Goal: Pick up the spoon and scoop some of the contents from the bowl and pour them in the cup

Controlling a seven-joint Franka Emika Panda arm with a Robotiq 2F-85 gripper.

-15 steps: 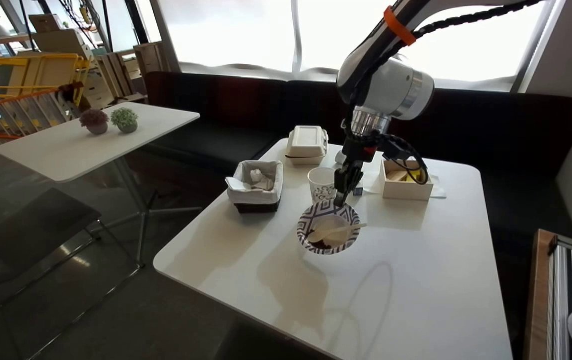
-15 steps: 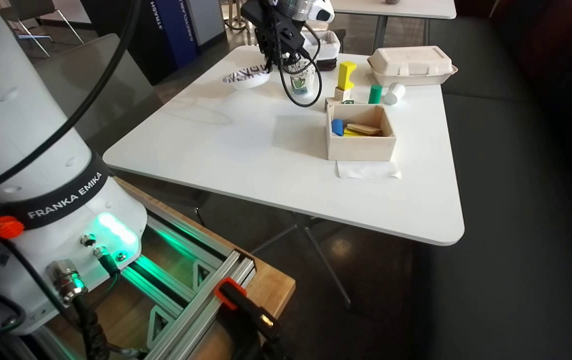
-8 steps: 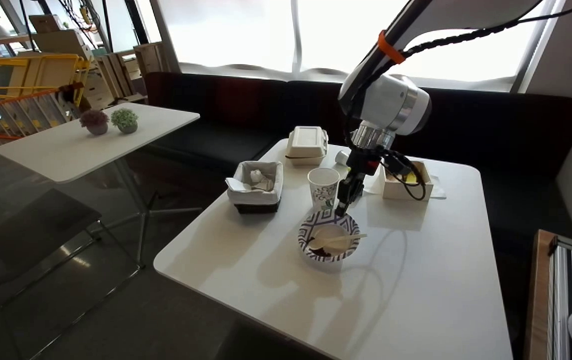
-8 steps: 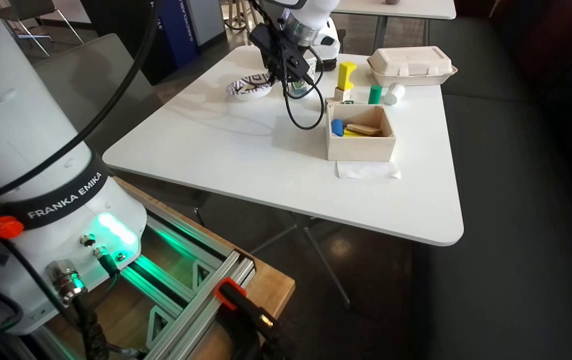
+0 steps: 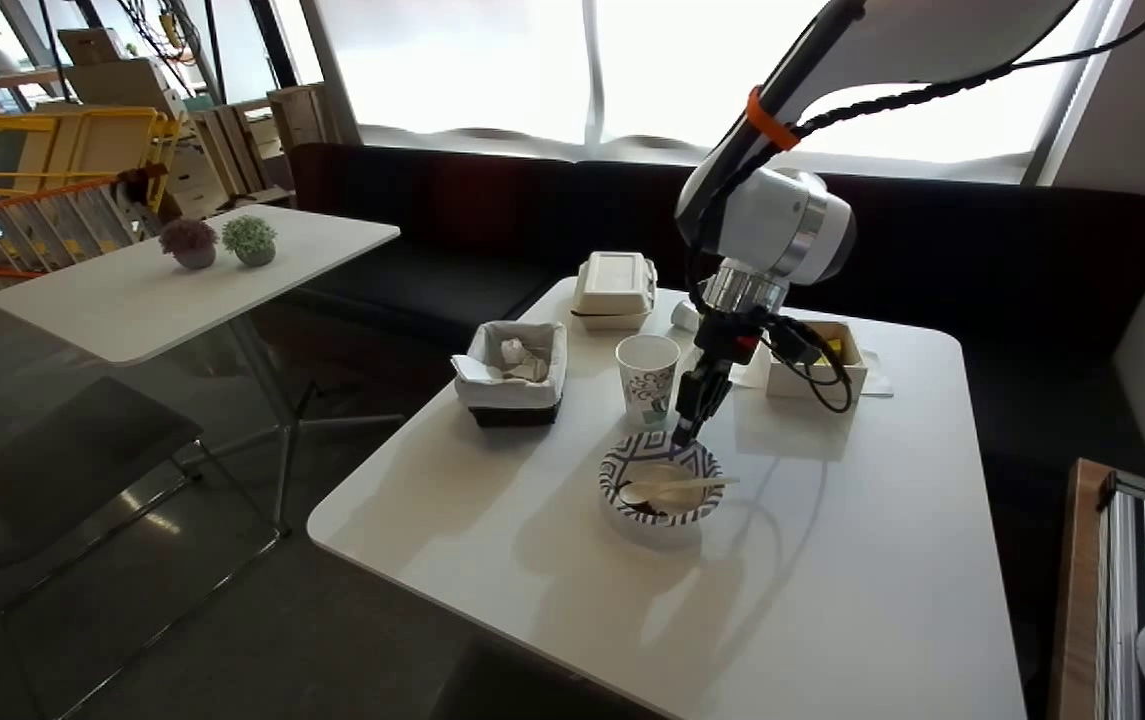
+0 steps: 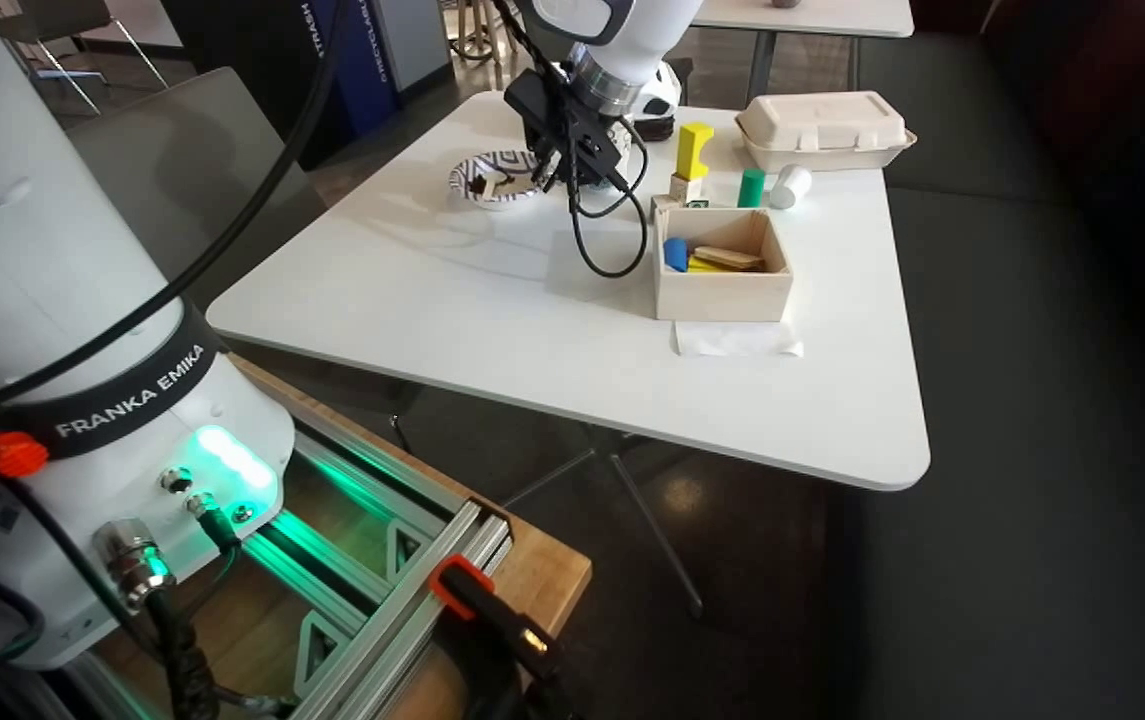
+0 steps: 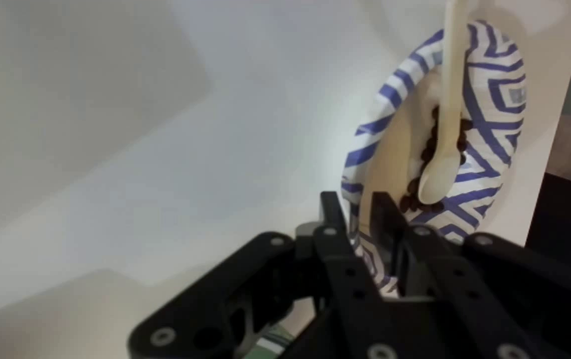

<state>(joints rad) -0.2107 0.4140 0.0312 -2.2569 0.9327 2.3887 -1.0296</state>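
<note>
The tool (image 7: 358, 199) is letting go of the rim of the patterned paper bowl (image 7: 494, 89), its two fingers (image 7: 332, 212) a narrow gap apart with the bowl's wall between them; in an exterior view the tool sits at the bowl's one o'clock, in the wrist view at about its seven o'clock; whether the bowl's base rests flat on the white tabletop (image 5: 832, 560) I cannot tell. The spoon (image 7: 449, 112), pale and slim, lies in the bowl, apart from the fingers; its scoop end is down among the dark brown beans (image 7: 407, 203), which show on both sides of it; its handle runs out over the rim, toward twelve o'clock in the wrist view and three o'clock in an exterior view.

The paper cup (image 5: 646, 385), white with a scroll print, stands upright near the bowl at twelve o'clock; at ten is a white-lined dark basket (image 5: 517, 413); at two, a wooden box (image 6: 722, 298) with a blue piece (image 6: 675, 255) inside. From that box, in an exterior view, a yellow block (image 6: 692, 152) stands near twelve o'clock; a green cylinder (image 6: 751, 188), a white cylinder (image 6: 791, 187) on its side and a clamshell box (image 6: 825, 128) lie toward one.
</note>
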